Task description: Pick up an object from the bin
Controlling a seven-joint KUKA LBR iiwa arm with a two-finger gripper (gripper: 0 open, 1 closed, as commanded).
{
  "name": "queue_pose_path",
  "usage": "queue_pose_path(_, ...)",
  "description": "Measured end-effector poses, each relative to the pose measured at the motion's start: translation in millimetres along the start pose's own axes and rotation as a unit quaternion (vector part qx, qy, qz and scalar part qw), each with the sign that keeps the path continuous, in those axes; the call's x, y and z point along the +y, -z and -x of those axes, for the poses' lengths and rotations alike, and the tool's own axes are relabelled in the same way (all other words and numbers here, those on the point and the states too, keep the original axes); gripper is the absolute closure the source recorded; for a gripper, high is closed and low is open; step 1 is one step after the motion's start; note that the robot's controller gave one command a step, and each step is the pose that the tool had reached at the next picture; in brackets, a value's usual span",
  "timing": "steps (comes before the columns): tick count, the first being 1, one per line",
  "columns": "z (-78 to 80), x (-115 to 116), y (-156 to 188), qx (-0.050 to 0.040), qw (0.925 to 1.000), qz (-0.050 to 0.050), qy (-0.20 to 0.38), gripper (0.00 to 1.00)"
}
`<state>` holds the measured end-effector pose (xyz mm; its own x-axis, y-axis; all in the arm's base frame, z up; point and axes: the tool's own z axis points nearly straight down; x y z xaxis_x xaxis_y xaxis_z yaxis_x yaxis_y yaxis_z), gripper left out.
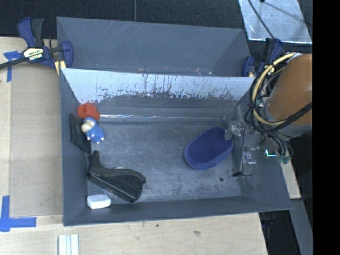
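Observation:
My gripper (241, 161) hangs low at the right end of the bin, close to the right wall. Right beside it on its left lies a dark blue, rounded, soft-looking thing (207, 149), shaped like a shoe toe or a pouch. Its right edge reaches the gripper's body; whether the two touch I cannot tell.
Along the left side lie a small figure with a red cap and blue body (91, 124), a flat black piece (78, 136), a black handle-shaped thing (117, 178) and a small white block (99, 201). The arm's orange cover and cables stand over the right rim.

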<state>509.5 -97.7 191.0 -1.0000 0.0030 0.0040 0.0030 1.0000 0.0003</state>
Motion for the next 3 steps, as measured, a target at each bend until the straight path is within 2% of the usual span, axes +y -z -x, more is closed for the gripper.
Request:
queue_pose_path(1,27.0,48.8,-72.9,-0.0003,0.9906,0.001,-0.137,0.0)
queue_pose_path(2,64.2,42.1,-119.3,-0.0018,0.9887,0.001,-0.15,0.0)
queue_pose_path(3,65.6,41.7,-113.8,-0.0042,0.9888,0.001,-0.149,1.0)
